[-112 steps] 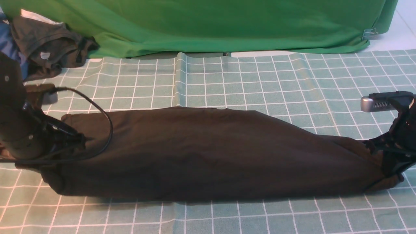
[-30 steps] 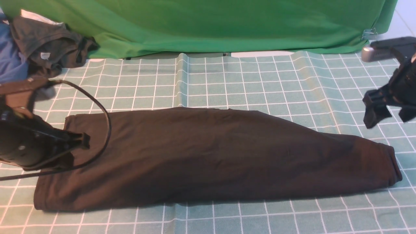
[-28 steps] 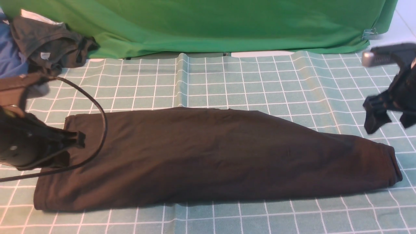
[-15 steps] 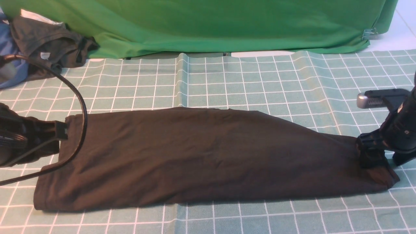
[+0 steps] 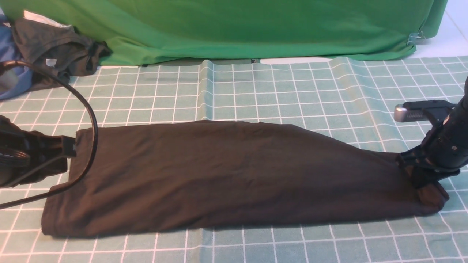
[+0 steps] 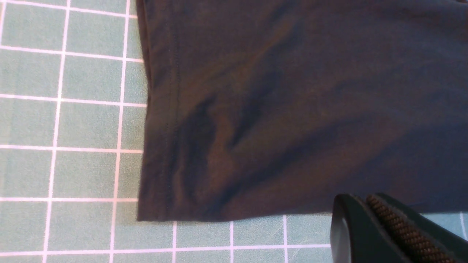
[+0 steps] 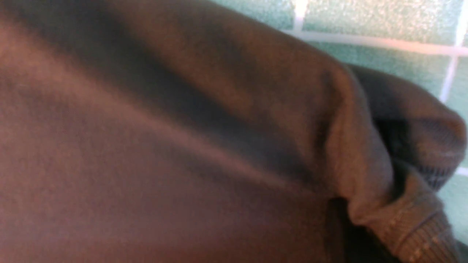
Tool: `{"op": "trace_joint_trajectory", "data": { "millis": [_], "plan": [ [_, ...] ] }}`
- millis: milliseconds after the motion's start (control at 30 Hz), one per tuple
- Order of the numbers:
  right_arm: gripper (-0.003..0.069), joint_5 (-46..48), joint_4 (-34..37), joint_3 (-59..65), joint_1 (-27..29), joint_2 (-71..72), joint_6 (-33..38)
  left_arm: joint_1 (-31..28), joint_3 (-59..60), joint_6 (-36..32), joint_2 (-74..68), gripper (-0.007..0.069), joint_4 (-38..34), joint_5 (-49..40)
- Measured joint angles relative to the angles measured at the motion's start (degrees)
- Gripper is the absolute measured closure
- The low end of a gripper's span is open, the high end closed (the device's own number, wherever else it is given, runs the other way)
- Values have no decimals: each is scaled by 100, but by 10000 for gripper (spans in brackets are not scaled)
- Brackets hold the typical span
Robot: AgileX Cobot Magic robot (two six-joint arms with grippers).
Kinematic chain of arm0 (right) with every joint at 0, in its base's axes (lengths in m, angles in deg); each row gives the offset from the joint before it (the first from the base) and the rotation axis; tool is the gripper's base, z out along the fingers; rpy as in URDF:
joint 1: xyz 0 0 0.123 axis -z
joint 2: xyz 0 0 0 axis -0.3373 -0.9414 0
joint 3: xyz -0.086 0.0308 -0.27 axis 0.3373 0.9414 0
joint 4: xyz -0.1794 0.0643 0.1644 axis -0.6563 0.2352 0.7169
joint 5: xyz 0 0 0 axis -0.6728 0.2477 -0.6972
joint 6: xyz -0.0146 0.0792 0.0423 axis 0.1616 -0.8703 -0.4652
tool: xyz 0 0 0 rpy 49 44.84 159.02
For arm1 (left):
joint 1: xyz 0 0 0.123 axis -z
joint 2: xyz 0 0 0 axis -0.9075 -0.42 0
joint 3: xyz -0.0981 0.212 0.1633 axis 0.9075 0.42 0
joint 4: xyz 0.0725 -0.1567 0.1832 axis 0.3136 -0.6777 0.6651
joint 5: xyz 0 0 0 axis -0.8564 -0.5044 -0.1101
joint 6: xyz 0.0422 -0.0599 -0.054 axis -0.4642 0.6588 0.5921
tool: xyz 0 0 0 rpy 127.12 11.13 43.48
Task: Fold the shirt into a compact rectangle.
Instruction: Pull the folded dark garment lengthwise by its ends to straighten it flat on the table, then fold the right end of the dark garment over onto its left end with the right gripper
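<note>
The black shirt (image 5: pixel 234 175) lies on the checked cloth as a long strip, wide at the left and tapering to the right. My left gripper (image 5: pixel 71 146) is shut with nothing in it, at the strip's far left corner. In the left wrist view its closed fingertips (image 6: pixel 362 201) sit at the edge of the shirt (image 6: pixel 292 109), near the hem. My right gripper (image 5: pixel 416 175) is down on the narrow right end and shut on the shirt. The cloth puckers there. In the right wrist view the shirt (image 7: pixel 182 146) fills the frame, with a ribbed edge bunched up.
A big green cloth (image 5: pixel 237 25) hangs across the back. A smaller dark grey-brown garment (image 5: pixel 55 51) with a pale tag lies at the back left, over something blue (image 5: pixel 14 80). The left arm's black cable (image 5: pixel 91 120) loops over the shirt's left end. The checked tablecloth (image 5: pixel 256 91) covers the table.
My right gripper came down from above the table onto the shirt's right end and closed, bunching it. My left arm rose off the shirt at its left edge.
</note>
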Motion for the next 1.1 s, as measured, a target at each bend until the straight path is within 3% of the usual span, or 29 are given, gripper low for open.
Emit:
{"op": "trace_joint_trajectory", "data": {
  "millis": [400,533,700,867,1100],
  "plan": [
    [603,428,-292,-152,1450,1146,-191,0,0,-39,0,618,-116,10],
    [603,766,-279,-475,1503,1308,-316,0,0,-72,0,618,-153,48],
    [603,1275,161,-1067,939,1465,-321,0,0,-72,5,618,-192,77],
    [603,1435,1090,-1539,-67,1473,-339,0,0,-257,5,618,-470,88],
    [593,742,1957,-1731,-1619,1467,-417,0,0,-464,5,618,-935,117]
  ]
}}
